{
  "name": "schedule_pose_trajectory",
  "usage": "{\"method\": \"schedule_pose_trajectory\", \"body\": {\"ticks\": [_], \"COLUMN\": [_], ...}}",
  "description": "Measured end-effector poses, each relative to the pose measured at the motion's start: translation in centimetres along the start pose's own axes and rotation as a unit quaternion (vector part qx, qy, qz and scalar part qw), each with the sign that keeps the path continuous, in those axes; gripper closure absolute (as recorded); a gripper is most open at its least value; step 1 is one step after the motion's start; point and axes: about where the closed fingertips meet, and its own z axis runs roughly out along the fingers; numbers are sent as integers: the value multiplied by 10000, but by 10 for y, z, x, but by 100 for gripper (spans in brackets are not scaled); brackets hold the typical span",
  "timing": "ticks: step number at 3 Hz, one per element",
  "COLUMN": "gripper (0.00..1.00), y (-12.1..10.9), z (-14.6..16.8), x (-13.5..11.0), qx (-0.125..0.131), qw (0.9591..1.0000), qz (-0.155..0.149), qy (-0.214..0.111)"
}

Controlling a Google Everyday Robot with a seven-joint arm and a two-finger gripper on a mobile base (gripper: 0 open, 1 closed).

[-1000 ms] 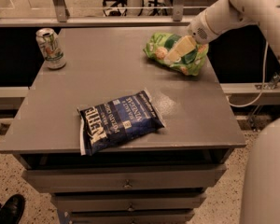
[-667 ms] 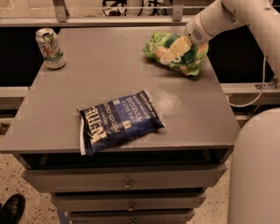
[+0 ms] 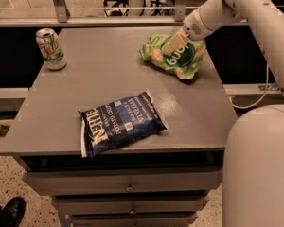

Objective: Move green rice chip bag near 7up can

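Observation:
The green rice chip bag (image 3: 178, 60) lies at the far right of the grey table top (image 3: 104, 74), crumpled, with its dark green circle facing up. My gripper (image 3: 173, 43) comes in from the upper right on the white arm and is closing on the bag's top edge, with a beige finger showing against the bag. The 7up can (image 3: 50, 48) stands upright at the table's far left corner, well apart from the bag.
A larger dark blue chip bag (image 3: 120, 122) lies flat near the table's front edge, between can and green bag. Drawers (image 3: 128, 186) sit under the top. My white base (image 3: 260, 169) fills the lower right. A shoe (image 3: 7, 213) shows at the lower left.
The gripper and the green bag have shifted slightly to the left together. The can and the blue bag have not moved.

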Motion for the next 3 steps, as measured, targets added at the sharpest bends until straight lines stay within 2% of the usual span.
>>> {"method": "schedule_pose_trajectory", "body": {"ticks": [1, 2, 3], "gripper": [69, 92, 100], "y": [0, 1, 4], "z": [-10, -23, -42], "x": [-16, -33, -54], "qx": [98, 314, 795], "qw": [9999, 9992, 9950], "qz": [-50, 53, 346], "qy": [-106, -244, -495]}}
